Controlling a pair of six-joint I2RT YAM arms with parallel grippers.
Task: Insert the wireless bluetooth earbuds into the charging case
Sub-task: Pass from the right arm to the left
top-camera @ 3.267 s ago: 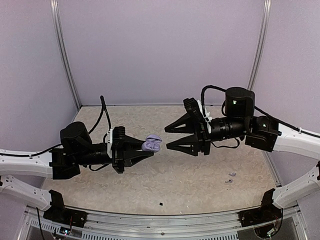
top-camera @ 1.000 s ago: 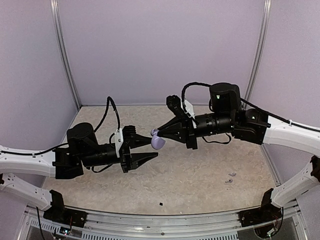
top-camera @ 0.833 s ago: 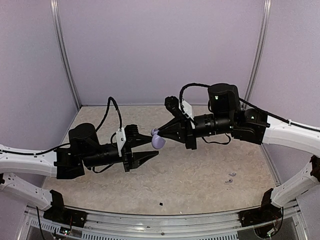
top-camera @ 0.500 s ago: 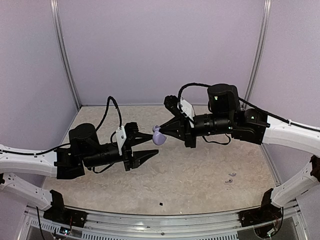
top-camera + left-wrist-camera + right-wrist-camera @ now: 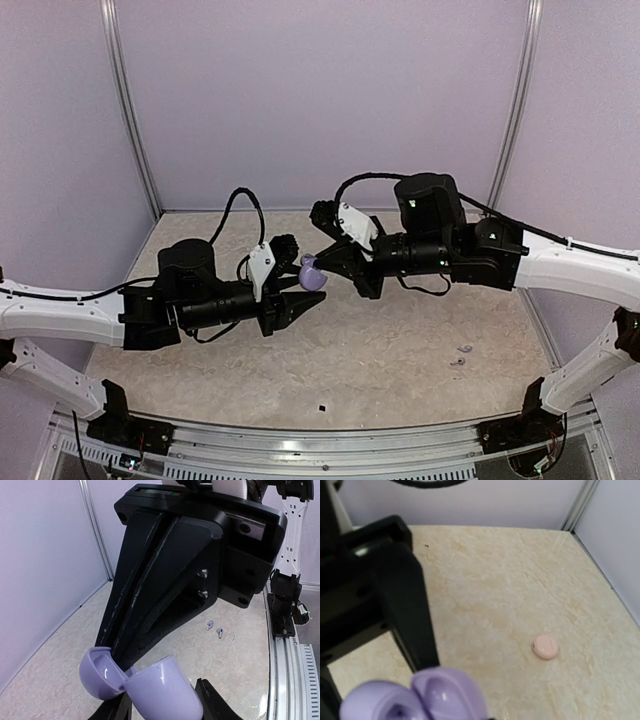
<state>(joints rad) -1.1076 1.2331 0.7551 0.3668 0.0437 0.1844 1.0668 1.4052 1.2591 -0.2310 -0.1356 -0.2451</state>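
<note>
The lilac charging case (image 5: 160, 690) hangs in the air between the two arms, and my left gripper (image 5: 165, 706) is closing on its body. Its lid (image 5: 100, 677) stands open to the left. My right gripper (image 5: 116, 652) is shut, its joined tips pressed in where lid and body meet. In the top view the case (image 5: 312, 275) sits between the left gripper (image 5: 292, 288) and the right gripper (image 5: 324, 264). Two wireless bluetooth earbuds (image 5: 461, 355) lie on the table at the right, also seen as earbuds (image 5: 214, 628) in the left wrist view.
A small pink round case (image 5: 545, 646) lies on the beige table (image 5: 400, 350) towards the back. A tiny black speck (image 5: 321, 408) sits near the front edge. Lilac walls close in the table on three sides.
Both arms have shifted: the left arm has come forward to the right, the right gripper has moved left. The case has come down slightly between them, its lid still open.
</note>
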